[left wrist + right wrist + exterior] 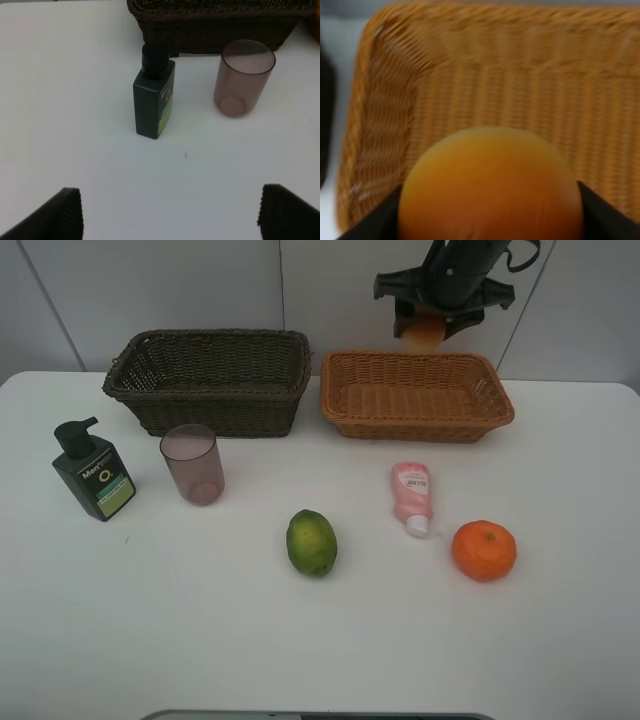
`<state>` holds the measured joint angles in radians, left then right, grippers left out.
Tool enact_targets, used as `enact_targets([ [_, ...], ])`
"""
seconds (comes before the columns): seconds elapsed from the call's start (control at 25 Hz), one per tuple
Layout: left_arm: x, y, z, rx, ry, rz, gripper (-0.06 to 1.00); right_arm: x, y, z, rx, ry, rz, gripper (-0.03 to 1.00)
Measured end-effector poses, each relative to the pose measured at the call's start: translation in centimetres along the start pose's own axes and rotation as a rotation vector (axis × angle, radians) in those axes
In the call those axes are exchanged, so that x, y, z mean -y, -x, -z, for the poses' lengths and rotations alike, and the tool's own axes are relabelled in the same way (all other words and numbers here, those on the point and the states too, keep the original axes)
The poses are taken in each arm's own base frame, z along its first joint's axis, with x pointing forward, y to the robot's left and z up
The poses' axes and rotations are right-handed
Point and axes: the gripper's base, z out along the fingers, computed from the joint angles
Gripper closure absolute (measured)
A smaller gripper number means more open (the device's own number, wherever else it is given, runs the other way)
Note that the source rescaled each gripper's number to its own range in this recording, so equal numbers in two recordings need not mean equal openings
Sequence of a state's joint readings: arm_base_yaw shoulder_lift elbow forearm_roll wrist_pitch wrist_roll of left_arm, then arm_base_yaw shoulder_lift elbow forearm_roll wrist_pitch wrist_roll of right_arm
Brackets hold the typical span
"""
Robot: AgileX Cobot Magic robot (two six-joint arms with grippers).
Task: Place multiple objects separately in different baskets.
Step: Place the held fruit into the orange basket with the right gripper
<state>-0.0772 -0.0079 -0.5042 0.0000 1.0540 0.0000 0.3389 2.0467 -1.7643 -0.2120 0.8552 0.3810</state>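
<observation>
Right wrist view is showing the right gripper [428,330] clamping the peach [490,185] above the tan basket [415,427] at far right, probably to drop it in. The left gripper [170,215] is hanging with jaws spread, on the near side of the bottle [154,107] and cup [242,80] at left. Everything is sitting on a white table [200,630] before pale wall panels [150,285].

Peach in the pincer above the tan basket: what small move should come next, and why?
Probably lower the peach closer to the tan basket: the right pincer grips it high above the weave, where a drop might bounce out.
</observation>
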Motion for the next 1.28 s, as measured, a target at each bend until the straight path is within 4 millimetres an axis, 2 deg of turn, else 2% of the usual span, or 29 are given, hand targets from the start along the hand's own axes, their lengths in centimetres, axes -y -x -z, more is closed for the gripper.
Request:
enact_targets([
  [0.16,0.0,0.0,0.0,0.000,0.000,0.000,0.03,1.1,-0.2,-2.9,-0.017,-0.027,-0.004,0.77],
  [0.48,0.0,0.0,0.0,0.000,0.000,0.000,0.03,0.8,-2.3,-8.9,-0.098,-0.047,0.027,0.77],
  [0.72,0.0,0.0,0.0,0.000,0.000,0.000,0.03,0.8,-2.5,-9.7,-0.090,-0.057,0.050,0.77],
  [0.76,0.0,0.0,0.0,0.000,0.000,0.000,0.03,0.8,-2.4,-9.6,-0.084,-0.056,0.050,0.74],
  [0.8,0.0,0.0,0.0,0.000,0.000,0.000,0.03,0.8,-2.4,-9.6,-0.083,-0.056,0.050,0.61],
  [0.88,0.0,0.0,0.0,0.000,0.000,0.000,0.03,0.8,-2.5,-9.8,-0.085,-0.056,0.051,0.28],
  [0.96,0.0,0.0,0.0,0.000,0.000,0.000,0.03,0.8,-2.4,-9.7,-0.080,-0.054,0.051,0.09],
  [1.04,0.0,0.0,0.0,0.000,0.000,0.000,0.03,0.8,-2.3,-9.5,-0.074,-0.053,0.051,0.02],
  [1.16,0.0,0.0,0.0,0.000,0.000,0.000,0.03,0.9,-1.9,-8.4,-0.065,-0.054,0.046,-0.01],
  [1.28,0.0,0.0,0.0,0.000,0.000,0.000,0.03,0.8,-1.9,-4.9,-0.099,-0.075,0.066,-0.03],
])
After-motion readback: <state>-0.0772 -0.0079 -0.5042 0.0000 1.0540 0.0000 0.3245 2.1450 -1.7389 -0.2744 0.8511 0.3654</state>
